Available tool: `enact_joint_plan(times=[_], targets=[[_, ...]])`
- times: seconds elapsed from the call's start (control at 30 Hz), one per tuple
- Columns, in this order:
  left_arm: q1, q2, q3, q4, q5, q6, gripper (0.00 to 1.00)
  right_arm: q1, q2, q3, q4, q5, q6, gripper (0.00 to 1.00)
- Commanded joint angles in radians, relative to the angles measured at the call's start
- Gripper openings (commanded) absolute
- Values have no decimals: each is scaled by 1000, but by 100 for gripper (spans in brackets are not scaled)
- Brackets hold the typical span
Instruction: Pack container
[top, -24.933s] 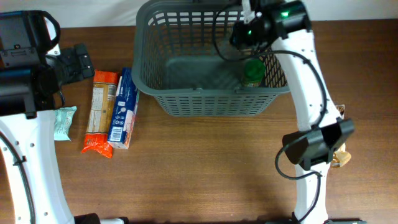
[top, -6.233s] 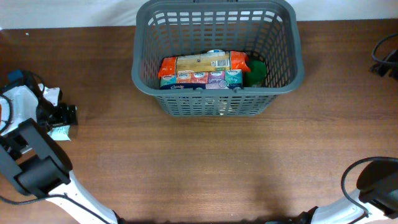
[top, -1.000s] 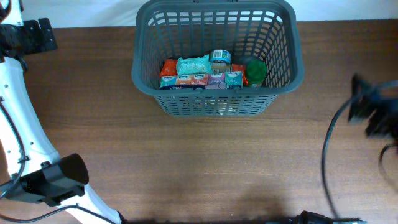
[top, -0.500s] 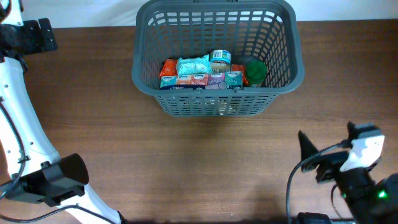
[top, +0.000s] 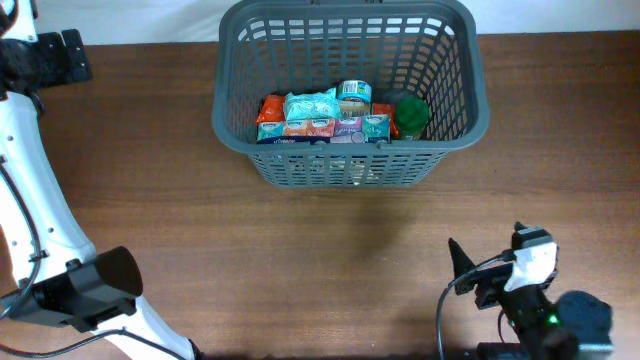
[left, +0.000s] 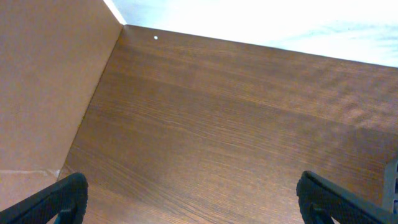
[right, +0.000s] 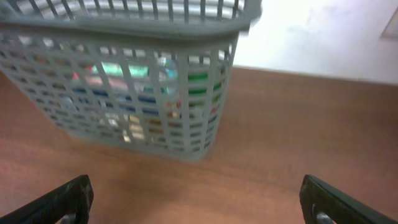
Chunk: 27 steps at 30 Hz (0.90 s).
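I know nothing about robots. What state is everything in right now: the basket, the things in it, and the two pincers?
basket: upright on the table, open-topped, partly filled.
teal packet: in the basket, lying on top of other goods.
green-lidded jar: in the basket at its right end, lid up.
left pincer: open, empty, above bare table.
right pincer: open, empty, facing the basket, apart from it.
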Motion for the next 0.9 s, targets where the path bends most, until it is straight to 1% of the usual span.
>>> enact_joint_plan(times=[0.0, 0.27, 0.53, 0.87], targets=[[5, 2, -6, 2, -4, -9, 99, 11, -35, -75, 8, 13, 3, 99], [5, 2, -6, 2, -4, -9, 99, 11, -93, -262, 7, 12, 3, 99], [5, 2, -6, 2, -4, -9, 99, 11, -145, -384, 6, 12, 3, 99], [5, 2, -6, 2, -4, -9, 99, 11, -148, -393, 8, 47, 3, 99]])
